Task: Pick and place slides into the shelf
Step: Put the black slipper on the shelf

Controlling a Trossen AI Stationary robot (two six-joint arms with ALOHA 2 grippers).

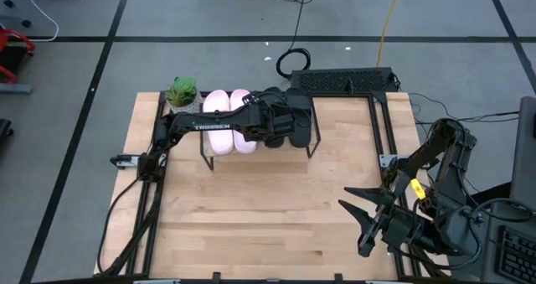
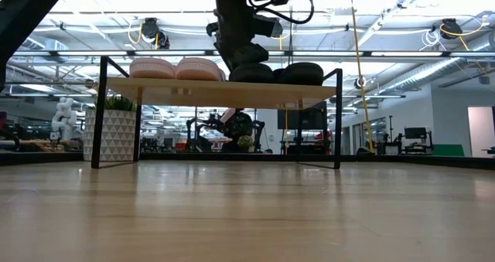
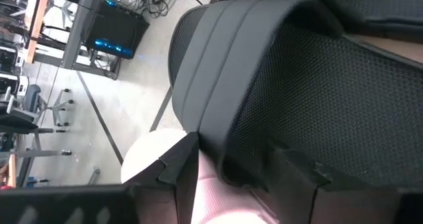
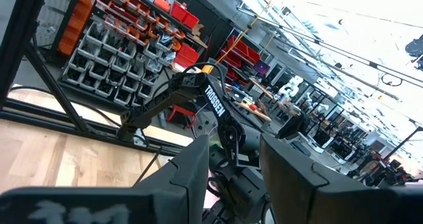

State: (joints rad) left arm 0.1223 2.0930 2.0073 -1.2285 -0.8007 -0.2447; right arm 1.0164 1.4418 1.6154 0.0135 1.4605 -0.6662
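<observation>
The shelf (image 2: 224, 92) stands at the table's far side on thin black legs. Two pale pink slides (image 1: 228, 121) (image 2: 176, 67) lie side by side on its top, at its left end. Two black slides lie on the top to their right: one (image 2: 303, 72) (image 1: 303, 126) is free, the other (image 2: 251, 73) is under my left gripper (image 1: 278, 121) (image 3: 238, 168). That gripper reaches down onto it and is part open around it. My right gripper (image 1: 362, 221) (image 4: 234, 164) hangs open over the table's near right corner, touching nothing. My left gripper has the black slide's wide strap (image 3: 228, 151) between its two fingers, at the strap's edge beside the pink slide (image 3: 149, 154). The fingers (image 3: 182, 168) come from above, pointing down. The slide lies flat with its sole on the shelf top.
A small potted plant (image 1: 182, 91) (image 2: 114, 131) stands on the table at the shelf's left end. A black frame (image 1: 381, 125) runs along the table's right side. The bare wooden tabletop (image 1: 268, 209) stretches from the shelf to the near edge.
</observation>
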